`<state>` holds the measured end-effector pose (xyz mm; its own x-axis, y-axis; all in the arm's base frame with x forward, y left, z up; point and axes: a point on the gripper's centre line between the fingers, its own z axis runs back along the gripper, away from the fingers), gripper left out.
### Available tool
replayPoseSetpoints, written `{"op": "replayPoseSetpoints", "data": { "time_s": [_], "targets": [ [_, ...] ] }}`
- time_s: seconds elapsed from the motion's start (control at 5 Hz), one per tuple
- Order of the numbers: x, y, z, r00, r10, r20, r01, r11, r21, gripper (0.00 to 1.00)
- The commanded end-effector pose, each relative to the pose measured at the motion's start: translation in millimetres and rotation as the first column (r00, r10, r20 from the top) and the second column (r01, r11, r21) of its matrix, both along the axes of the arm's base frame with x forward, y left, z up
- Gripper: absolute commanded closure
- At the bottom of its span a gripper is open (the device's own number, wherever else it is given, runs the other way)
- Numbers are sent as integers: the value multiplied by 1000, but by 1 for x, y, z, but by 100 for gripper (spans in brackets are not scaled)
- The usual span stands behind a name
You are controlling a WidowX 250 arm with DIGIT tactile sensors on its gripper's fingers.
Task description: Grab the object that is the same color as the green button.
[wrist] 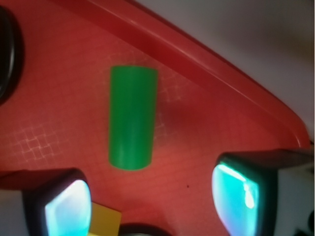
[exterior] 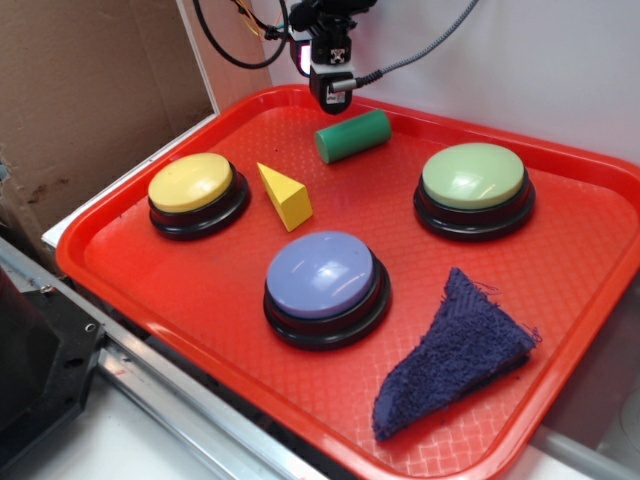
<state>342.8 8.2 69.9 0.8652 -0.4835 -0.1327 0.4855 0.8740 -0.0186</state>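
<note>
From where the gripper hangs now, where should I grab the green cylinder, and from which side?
Take the green cylinder across its middle, coming straight down from above. It lies on its side on the red tray, so its curved flanks face outward with clear tray on both. The gripper looks open wide enough; probably shift toward the cylinder to straddle it.

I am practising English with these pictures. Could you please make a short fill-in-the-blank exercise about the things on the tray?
1. The green cylinder lies on its ____.
2. The cloth near the tray's front edge is dark ____.
3. The yellow wedge lies between the yellow button and the ____ button.
4. The gripper hangs above the cylinder with its jaws ____.

Missing words: side; blue; green; open
</note>
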Motion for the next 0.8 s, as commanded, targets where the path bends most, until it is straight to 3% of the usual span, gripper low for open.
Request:
{"op": "replayPoseSetpoints", "data": {
  "time_s": [0.0, 0.4, 0.6],
  "targets": [
    [0, 0, 0, 1000, 0, 0, 0, 1000, 0, 0],
    [10, -11, -37, 995, -24, -98, 26, 1000, 16, 0],
    [14, -12, -44, 993, -25, -116, 28, 999, 22, 54]
  ]
}}
